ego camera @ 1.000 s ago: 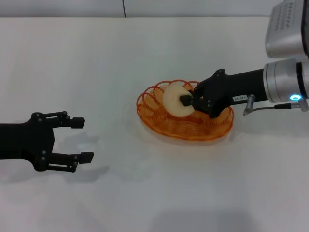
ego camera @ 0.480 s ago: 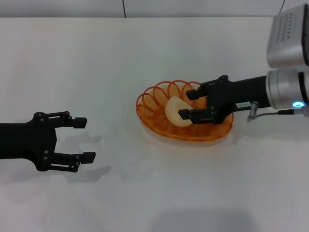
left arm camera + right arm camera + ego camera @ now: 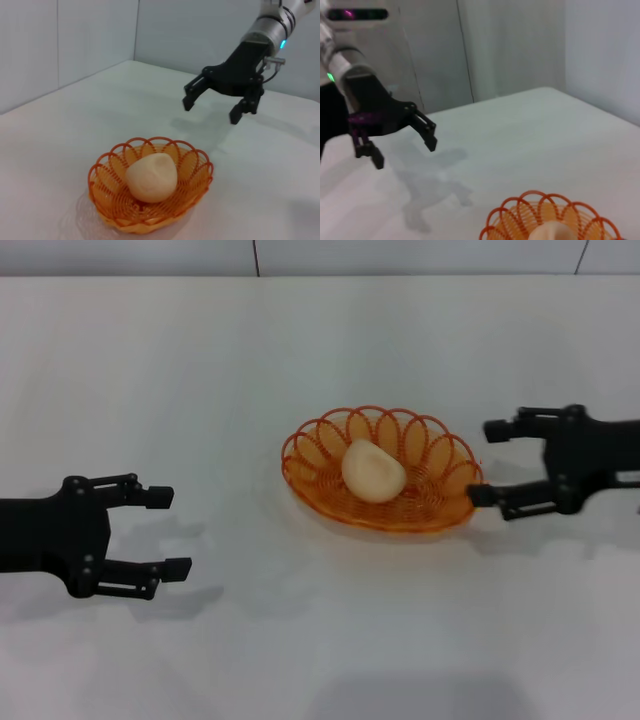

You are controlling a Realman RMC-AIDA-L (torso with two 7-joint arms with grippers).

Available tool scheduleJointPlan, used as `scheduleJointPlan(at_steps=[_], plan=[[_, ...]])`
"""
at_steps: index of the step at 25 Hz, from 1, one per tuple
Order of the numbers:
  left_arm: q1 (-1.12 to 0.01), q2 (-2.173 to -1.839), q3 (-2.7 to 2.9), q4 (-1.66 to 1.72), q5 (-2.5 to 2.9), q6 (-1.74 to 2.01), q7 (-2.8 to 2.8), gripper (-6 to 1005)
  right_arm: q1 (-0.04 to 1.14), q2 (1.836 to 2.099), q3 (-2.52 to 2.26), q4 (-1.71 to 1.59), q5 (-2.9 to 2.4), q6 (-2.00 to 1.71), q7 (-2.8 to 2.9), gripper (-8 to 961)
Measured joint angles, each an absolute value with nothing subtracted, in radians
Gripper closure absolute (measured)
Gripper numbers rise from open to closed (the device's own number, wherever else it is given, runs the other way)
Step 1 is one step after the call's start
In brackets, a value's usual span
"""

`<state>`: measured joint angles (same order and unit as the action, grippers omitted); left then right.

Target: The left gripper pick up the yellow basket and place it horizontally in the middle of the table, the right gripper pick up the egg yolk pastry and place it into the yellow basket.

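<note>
The orange basket (image 3: 384, 483) lies flat in the middle of the table (image 3: 300, 350), and the egg yolk pastry (image 3: 372, 472) rests inside it. The left wrist view shows the basket (image 3: 107, 192) with the pastry (image 3: 151, 177) in it. The right wrist view shows the basket (image 3: 520, 217) and the top of the pastry (image 3: 551, 234). My right gripper (image 3: 482, 462) is open and empty just right of the basket; it also shows in the left wrist view (image 3: 210, 110). My left gripper (image 3: 166, 532) is open and empty at the table's left; it also shows in the right wrist view (image 3: 402, 149).
Grey wall panels (image 3: 400, 255) run along the table's far edge.
My right gripper opened and let go of the pastry, which settled in the basket. The gripper then pulled back to the right, clear of the basket. The left gripper barely moved.
</note>
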<state>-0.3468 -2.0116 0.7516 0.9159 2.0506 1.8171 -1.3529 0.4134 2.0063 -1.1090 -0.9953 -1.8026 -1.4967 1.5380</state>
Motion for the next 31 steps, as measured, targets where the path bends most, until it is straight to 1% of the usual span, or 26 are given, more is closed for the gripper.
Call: scheduleJointPlan(at_steps=[7,11,15,26,31], plan=[[-0.349,-2.010,0.752,0.915,2.049,1.818,-1.340,119,0.407,1.982,-0.960,-0.857,-1.811,-1.636,1.393,81],[-0.351,-2.008,0.752,0.914,2.049,1.819,-1.338,119,0.388,1.979,-0.962,-0.854,-1.824,-1.641,1.366,80],[-0.357,-2.008,0.752,0.913,2.049,1.819,-1.336,119,0.386,1.980,-0.963,-0.853,-1.855,-1.638,1.362,81],[-0.375,-2.007,0.750,0.900,2.048,1.797,-1.346,119,0.394,1.995,-0.960,-0.844,-1.879,-1.631,1.357,80],[-0.379,-2.008,0.750,0.900,2.049,1.795,-1.349,119,0.400,1.997,-0.961,-0.843,-1.879,-1.618,1.357,80]])
